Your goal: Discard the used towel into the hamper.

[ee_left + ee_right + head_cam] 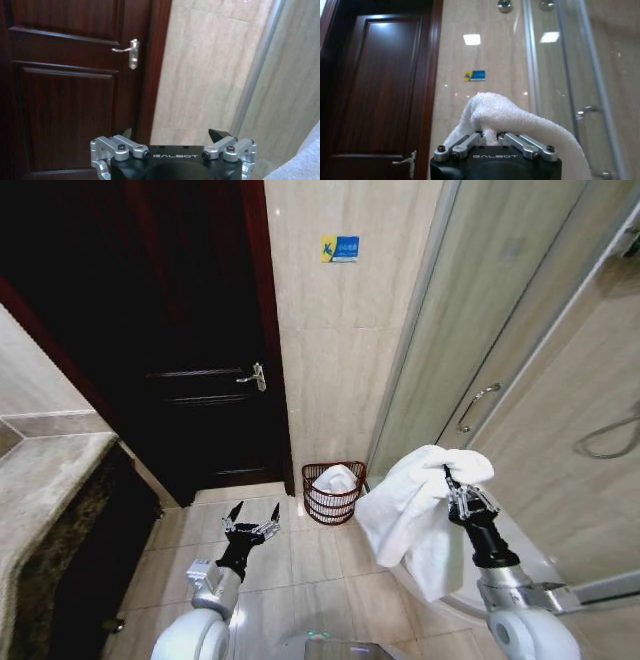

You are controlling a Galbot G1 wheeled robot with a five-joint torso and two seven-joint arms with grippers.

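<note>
Right gripper: raised to the right of the hamper and nearer the robot; jaws clamped on a white towel. The head view shows the towel hanging in a long fold below the grip. The right wrist view adds the close detail: both fingers pinched together on a bunched peak of towel that rises above them.

Left gripper: held well above the floor, left of the hamper and nearer the robot; jaws spread apart, holding nothing. The left wrist view shows the two fingertips well apart, pointed at the door.

Floor: pale glossy tile.

Hamper: small dark wire basket standing on the floor against the wall, between the door and the shower enclosure. White cloth already lies inside, reaching the rim.

Counter: stone top, far left of the hamper, with a dark front beneath.

Door: dark wood, panelled, left of the hamper; metal lever handle on its edge nearest the hamper.

Wall: beige tile behind the hamper, with a small blue and yellow sticker high above it.

Shower enclosure: glass panels in a metal frame, right of the hamper, with a handle on the pane. The hanging towel covers part of its lower edge.
</note>
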